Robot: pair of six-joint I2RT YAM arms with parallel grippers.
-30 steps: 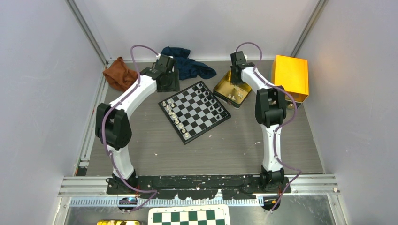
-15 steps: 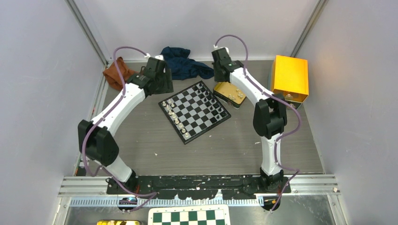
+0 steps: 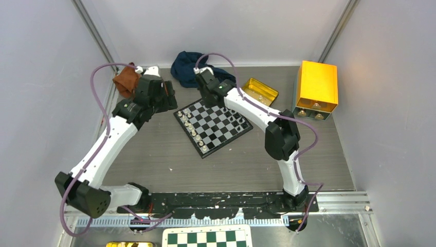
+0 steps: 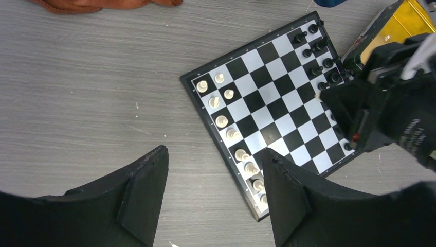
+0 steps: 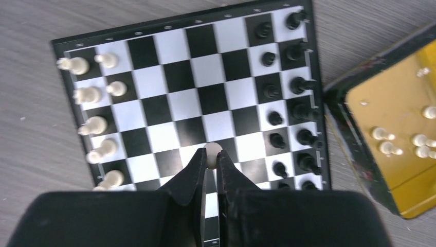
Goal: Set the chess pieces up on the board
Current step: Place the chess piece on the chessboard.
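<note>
A white piece (image 5: 212, 150) is held in the closed right gripper (image 5: 211, 158) above the board (image 5: 198, 98), placement on the white side being judged next; the left gripper (image 4: 213, 159) stands open and empty.

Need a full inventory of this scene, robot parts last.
board: one, black and pale checks, table centre
white pieces: about ten, cream, board's left side
black pieces: a dozen or so, opposite side
tin: one, gold, open, right of board, few cream pieces inside
box: one, orange, far right
blue cloth: one, far edge
brown cloth: one, far left
checkered sheet: one, green-white, before the bases
left gripper: open, empty, above table beside board
right gripper: shut on one white piece, over board
</note>
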